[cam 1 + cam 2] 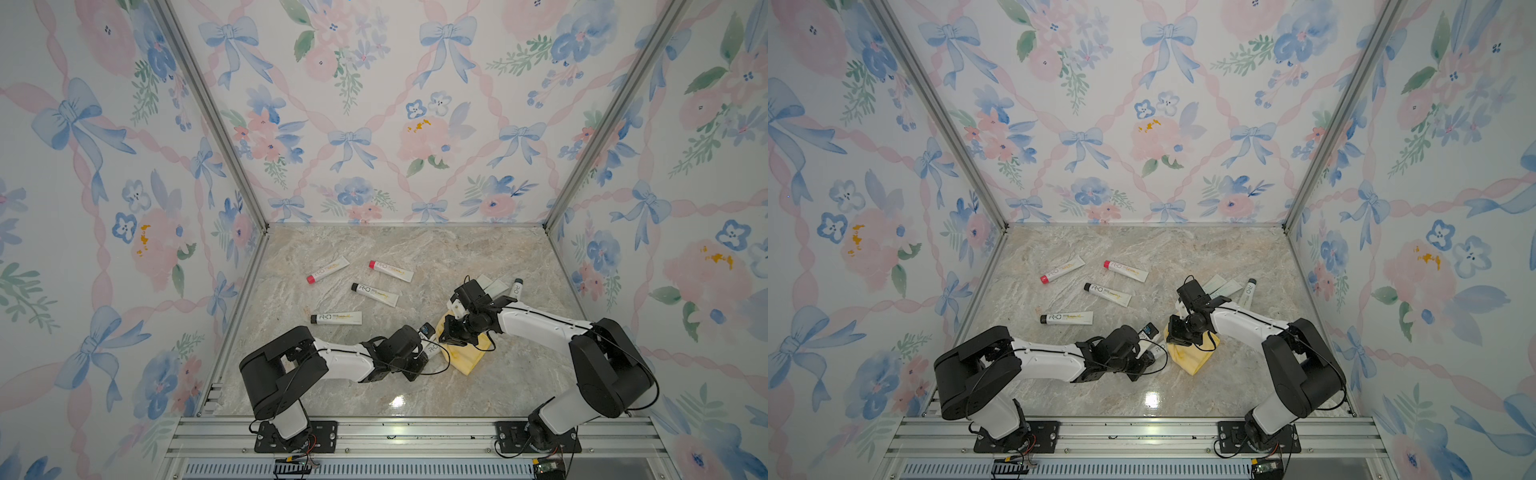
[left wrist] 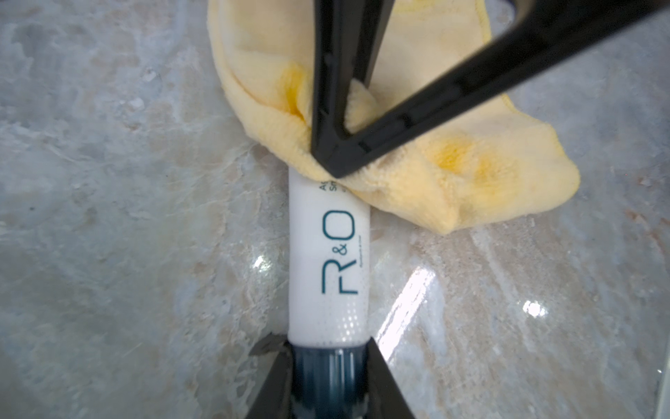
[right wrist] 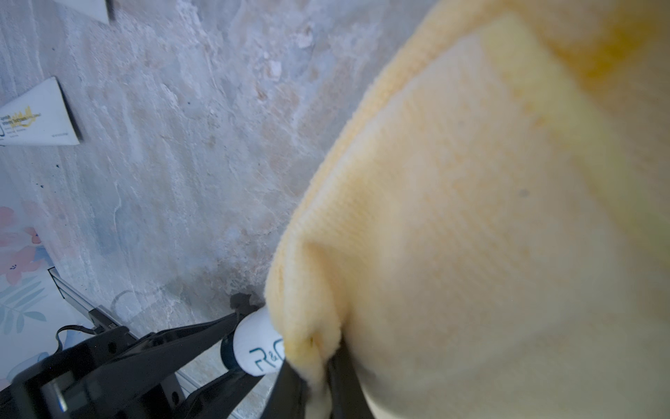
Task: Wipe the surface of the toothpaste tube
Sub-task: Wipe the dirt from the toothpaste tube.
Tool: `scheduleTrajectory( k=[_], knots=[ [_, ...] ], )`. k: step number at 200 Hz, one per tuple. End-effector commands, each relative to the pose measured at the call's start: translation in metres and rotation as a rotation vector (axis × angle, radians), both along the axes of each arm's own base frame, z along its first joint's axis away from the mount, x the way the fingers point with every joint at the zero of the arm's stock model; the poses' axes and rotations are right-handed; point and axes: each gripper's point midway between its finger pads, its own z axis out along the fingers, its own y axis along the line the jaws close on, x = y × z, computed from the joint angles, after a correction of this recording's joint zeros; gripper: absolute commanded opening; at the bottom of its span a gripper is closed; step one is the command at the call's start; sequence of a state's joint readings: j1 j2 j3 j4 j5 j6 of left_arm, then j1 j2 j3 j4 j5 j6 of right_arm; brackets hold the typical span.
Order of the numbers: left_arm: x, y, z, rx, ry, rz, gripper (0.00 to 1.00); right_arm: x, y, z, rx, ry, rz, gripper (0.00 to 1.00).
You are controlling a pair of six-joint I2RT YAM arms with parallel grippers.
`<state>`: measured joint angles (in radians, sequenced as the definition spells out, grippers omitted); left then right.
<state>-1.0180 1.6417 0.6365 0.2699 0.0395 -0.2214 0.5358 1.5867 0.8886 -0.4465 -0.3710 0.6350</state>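
Now: tube clamped at the cap, cloth over its far end

Nearest the robot's base, the left tool (image 2: 328, 366) is seen closed on the dark blue cap (image 2: 326, 381) of the toothpaste tube (image 2: 328, 261). The white body, printed R&O in teal, is pointed away from that tool, low over the marble surface (image 2: 108, 217). Whether the tube is resting on the surface or lifted slightly cannot be told.

Just beyond, the tube's far end is covered by the yellow cloth (image 2: 453, 181). The cloth is pinched between the closed fingers of the right tool (image 2: 335, 159), and the tips are set at the cloth's edge, right over the tube. Darker yellow stains are seen on the cloth.

In both top views the two tools are found close together near the front middle of the surface, with the cloth spread to the right of the tube.

Farther back, more tubes are laid loose, well apart from the tools:
- a black-capped tube (image 1: 336, 318)
- a second black-capped tube (image 1: 375, 294)
- a red-capped tube (image 1: 328, 270)
- a second red-capped tube (image 1: 391, 271)

At the back right, behind the right arm, a dark-capped tube (image 1: 517, 287) is seen near two pale tube ends (image 1: 492, 286), which are partly hidden.
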Motion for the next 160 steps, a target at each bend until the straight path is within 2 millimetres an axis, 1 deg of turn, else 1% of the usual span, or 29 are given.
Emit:
scheduleTrajectory(
  k=[1, 14, 16, 18, 38, 51, 84, 99, 110, 123, 125, 129, 160],
  knots=[
    [-0.021, 0.006, -0.018, 0.046, 0.061, -0.046, 0.21, 0.01, -0.008, -0.008, -0.062, -0.015, 0.02, 0.12],
    [-0.021, 0.006, -0.019, 0.05, 0.061, -0.045, 0.21, 0.012, -0.017, -0.013, -0.117, -0.015, 0.025, 0.12],
    [-0.021, 0.006, -0.019, 0.05, 0.061, -0.045, 0.21, 0.011, -0.019, -0.02, -0.135, 0.002, 0.026, 0.12],
    [-0.021, 0.006, -0.02, 0.051, 0.062, -0.046, 0.21, 0.011, -0.021, -0.022, -0.146, 0.006, 0.028, 0.12],
    [-0.021, 0.006, -0.019, 0.051, 0.06, -0.042, 0.21, 0.011, -0.038, -0.034, -0.237, 0.015, 0.031, 0.12],
    [-0.02, 0.007, -0.019, 0.052, 0.056, -0.04, 0.22, 0.01, -0.049, -0.038, -0.277, 0.015, 0.026, 0.12],
    [-0.02, 0.009, -0.019, 0.054, 0.055, -0.037, 0.22, 0.007, -0.073, -0.038, -0.337, 0.001, -0.008, 0.12],
    [-0.02, 0.008, -0.019, 0.052, 0.057, -0.038, 0.22, 0.005, -0.08, -0.042, -0.348, 0.012, -0.015, 0.12],
    [-0.021, 0.009, -0.021, 0.057, 0.061, -0.039, 0.22, 0.002, -0.08, -0.044, -0.347, 0.018, -0.014, 0.12],
    [-0.02, 0.007, -0.021, 0.057, 0.059, -0.041, 0.22, -0.002, -0.075, -0.045, -0.336, 0.025, 0.0, 0.12],
    [-0.02, 0.007, -0.021, 0.057, 0.06, -0.039, 0.22, -0.001, -0.072, -0.04, -0.324, 0.008, 0.0, 0.12],
    [-0.02, 0.007, -0.022, 0.059, 0.061, -0.038, 0.21, -0.002, -0.069, -0.037, -0.313, 0.001, 0.004, 0.12],
    [-0.019, 0.007, -0.022, 0.06, 0.056, -0.037, 0.22, -0.021, -0.043, -0.028, -0.234, 0.003, 0.038, 0.12]
  ],
)
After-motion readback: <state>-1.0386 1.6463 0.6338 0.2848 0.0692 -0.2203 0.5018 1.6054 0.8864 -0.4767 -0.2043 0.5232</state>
